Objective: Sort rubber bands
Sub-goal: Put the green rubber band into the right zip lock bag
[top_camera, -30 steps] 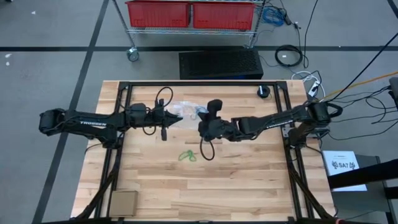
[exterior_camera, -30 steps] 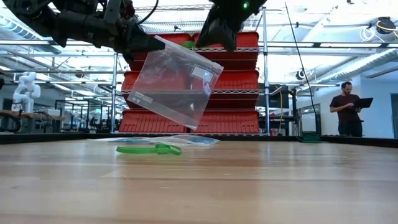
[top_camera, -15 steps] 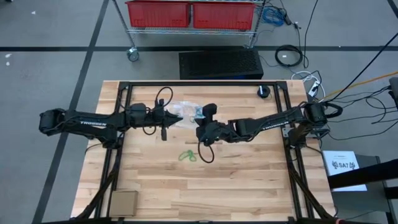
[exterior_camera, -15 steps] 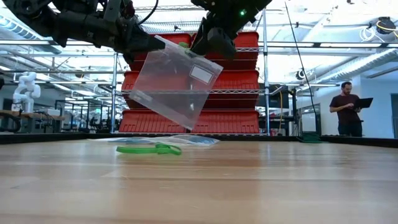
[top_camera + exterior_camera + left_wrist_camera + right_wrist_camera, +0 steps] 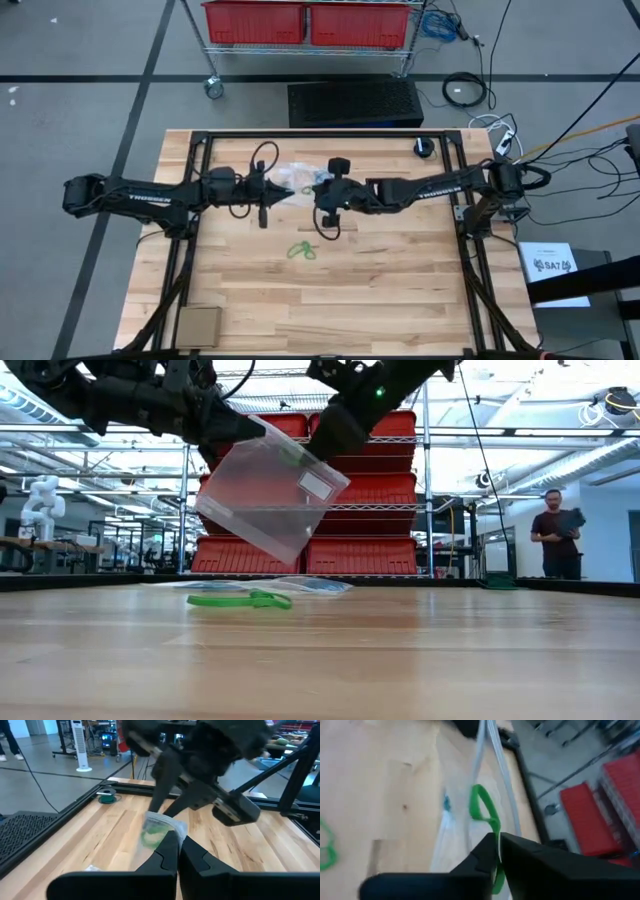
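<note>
A clear plastic bag point(image 5: 268, 495) hangs over the table's middle from my left gripper point(image 5: 243, 430), which is shut on it. My right gripper point(image 5: 318, 448) is at the bag's upper edge, shut on a green rubber band point(image 5: 483, 811). In the left wrist view, green point(image 5: 152, 838) shows through the bag's clear wall. More green rubber bands point(image 5: 301, 250) lie flat on the wood nearer the front, seen also in the low view point(image 5: 240, 599). My left gripper pinches the bag's top edge point(image 5: 175, 829) between its two fingers, coming about level from the table's left. The bag hangs tilted below the fingers, clear of the table. My right gripper pinches the green band point(image 5: 494, 866) between its two fingers, slanting down from the table's right. A loop of it point(image 5: 479, 800) sticks out past the fingertips beside the bag's rim point(image 5: 487, 750), clear of the table.
Other clear bags point(image 5: 296, 173) lie flat on the table behind the hanging one. A black round thing point(image 5: 424, 148) sits at the far right corner, a brown pad point(image 5: 198, 325) at the near left. A person point(image 5: 556, 532) stands in the room beyond.
My right gripper has gone slightly toward the left arm and a little down, rolling as it went, and has come up against the bag's upper edge with the green band. The bag has tipped further, its lower end swinging toward the left arm.
</note>
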`<state>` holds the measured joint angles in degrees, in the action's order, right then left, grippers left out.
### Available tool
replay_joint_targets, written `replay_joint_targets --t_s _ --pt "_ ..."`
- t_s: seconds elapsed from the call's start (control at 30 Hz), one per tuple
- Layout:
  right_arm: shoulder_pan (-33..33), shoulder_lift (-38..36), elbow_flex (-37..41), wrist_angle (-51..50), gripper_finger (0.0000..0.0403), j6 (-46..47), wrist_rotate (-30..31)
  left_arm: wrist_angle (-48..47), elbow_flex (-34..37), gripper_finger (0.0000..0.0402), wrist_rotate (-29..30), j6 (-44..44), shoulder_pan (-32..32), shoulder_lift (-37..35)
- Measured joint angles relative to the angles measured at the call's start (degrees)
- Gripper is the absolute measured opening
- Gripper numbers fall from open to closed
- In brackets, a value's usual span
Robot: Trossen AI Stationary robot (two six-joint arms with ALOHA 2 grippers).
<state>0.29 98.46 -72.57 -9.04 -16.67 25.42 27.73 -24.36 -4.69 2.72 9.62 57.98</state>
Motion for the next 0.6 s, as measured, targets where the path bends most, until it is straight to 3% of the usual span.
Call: replay_joint_targets --t_s 0.33,0.5,0.6 --pt "-0.8 -0.1 -13.2 -19.0 0.0139 12.0 -10.7 -0.2 0.0 0.0 -0.1 0.0 -0.3 0.0" --pt "0.4 -0.2 -20.2 -32.3 0.0162 16.0 -11.9 -0.3 0.0 0.0 -0.1 0.0 -0.3 0.0" --pt "1.3 -0.2 -20.8 -37.1 0.0165 21.0 -19.1 -0.2 0.0 0.0 0.3 -0.1 -0.3 0.0"
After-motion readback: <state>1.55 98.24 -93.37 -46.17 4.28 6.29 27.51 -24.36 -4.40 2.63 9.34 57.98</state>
